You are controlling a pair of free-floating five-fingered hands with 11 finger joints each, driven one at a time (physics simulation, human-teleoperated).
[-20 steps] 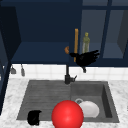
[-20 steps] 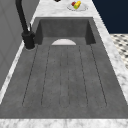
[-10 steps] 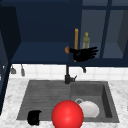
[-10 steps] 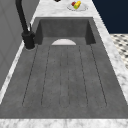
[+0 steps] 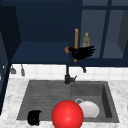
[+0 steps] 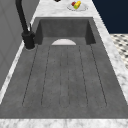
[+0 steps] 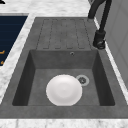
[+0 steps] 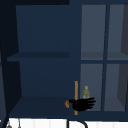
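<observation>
Open shelf space lies left of the cabinet handle (image 5: 76,45); a bottle (image 5: 86,40) stands close behind it.

Red ball (image 5: 67,115) cut off by bottom edge, hides plate (image 5: 90,109) partly.

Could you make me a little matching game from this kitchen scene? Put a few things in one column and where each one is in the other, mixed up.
Things:
1. white plate
2. right hand
3. left hand
4. green bottle

Places:
A. low at the sink's front left edge
B. in the sink basin, beside the drain
C. up at the orange cabinet handle
D. on the cabinet shelf behind glass

Pairs: 1-B, 2-C, 3-A, 4-D
</observation>
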